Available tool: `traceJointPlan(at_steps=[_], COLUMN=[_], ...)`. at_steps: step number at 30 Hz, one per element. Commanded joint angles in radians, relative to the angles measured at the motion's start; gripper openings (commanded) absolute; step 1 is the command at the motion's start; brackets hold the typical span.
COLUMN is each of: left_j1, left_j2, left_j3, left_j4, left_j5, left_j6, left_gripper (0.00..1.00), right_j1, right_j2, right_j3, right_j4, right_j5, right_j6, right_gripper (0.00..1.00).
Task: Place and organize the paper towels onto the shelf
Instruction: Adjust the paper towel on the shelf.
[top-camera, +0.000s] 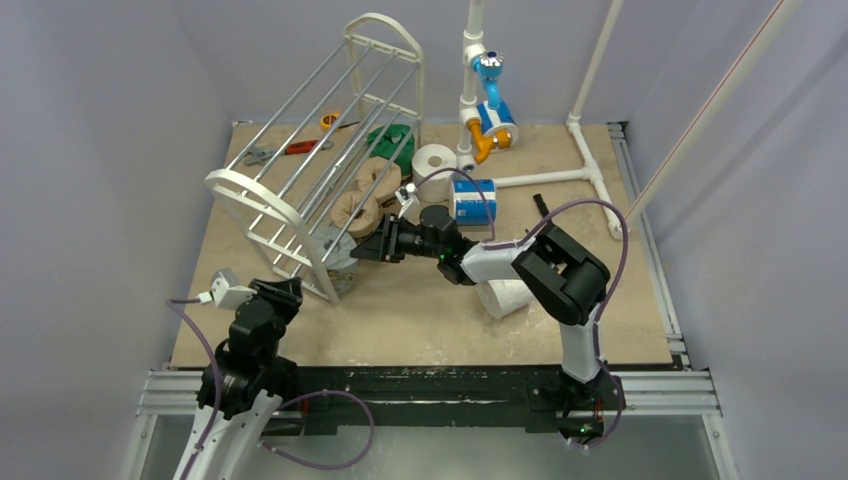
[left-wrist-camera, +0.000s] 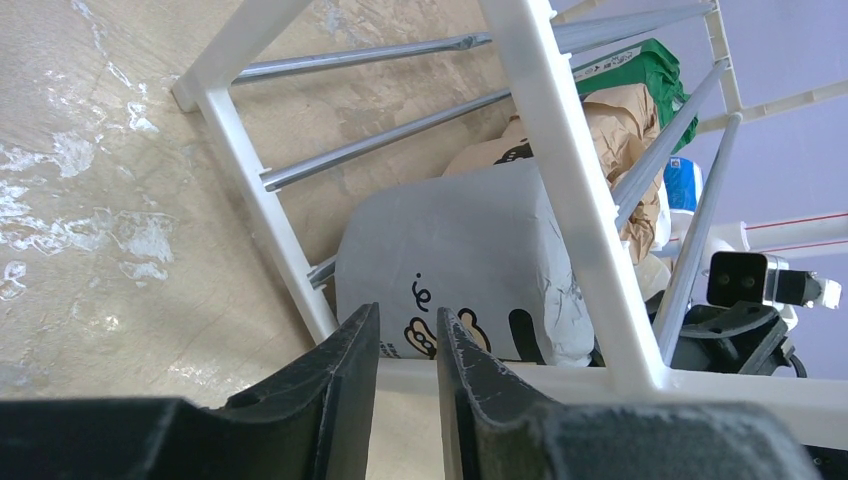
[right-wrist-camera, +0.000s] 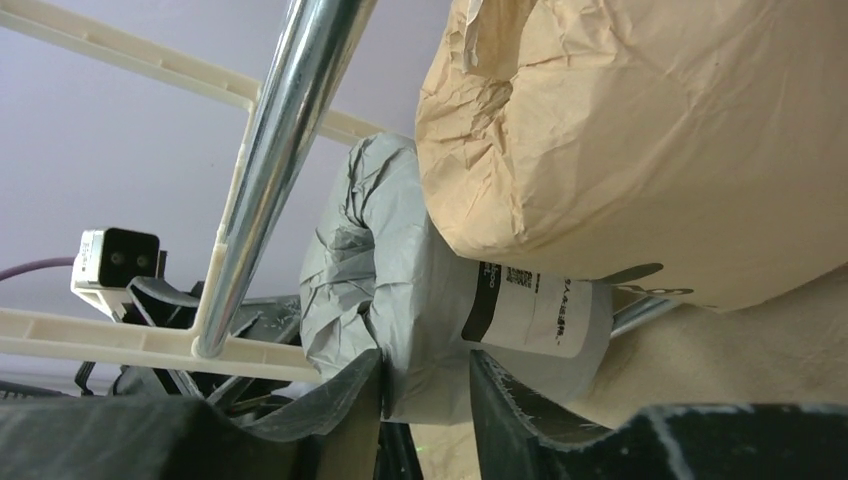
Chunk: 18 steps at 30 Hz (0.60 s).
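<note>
"Jaws on the right: holding anything?"

"Right jaws stand parted only a little, with the grey roll (right-wrist-camera: 400, 270) dead ahead at their tips. I cannot tell whether they pinch its wrapper. Left jaws are almost closed on nothing. The same roll lies just beyond them, behind the shelf (left-wrist-camera: 560, 150) end frame."

"What could go wrong?"

"The tan roll (right-wrist-camera: 650, 130) leans on the grey one, above and right of the right jaws. Drag the grey one back and the tan could tumble onto the worktop (top-camera: 420, 320). The silver rod (right-wrist-camera: 290, 130) up-left might snag a finger."
</note>
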Motion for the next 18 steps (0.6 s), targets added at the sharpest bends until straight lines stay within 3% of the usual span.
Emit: traceJointPlan(at_steps=[1,8,13,18], left_j1=[0.005,0.006,0.006,0.005], left_j2=[-0.202,-0.195,-0.183,-0.149], left_j3=[0.014,0.008,0.006,0.046], left_j4=[0.014,0.014,0.01,-0.043], left_j5=[-0.011,-0.011,-0.017,-0.036], left_j6=[0.005,0.003,0.003,0.019], left_gripper=[0.27,0.28,0.28,0.29], right_j1=[-0.002,-0.002,-0.002,-0.001], right_j2=[-0.073,-0.135,-0.201,-0.315], right_j3=[0.023,0.02,-0.001,-0.019], right_j4=[-0.075,-0.15,-0.198,-0.349], right_j5=[0.029,0.046,0.049,0.105], right_j6=[-0.068,-0.106,-0.133,-0.221], right_gripper=[0.39,0.51,0.51,0.5])
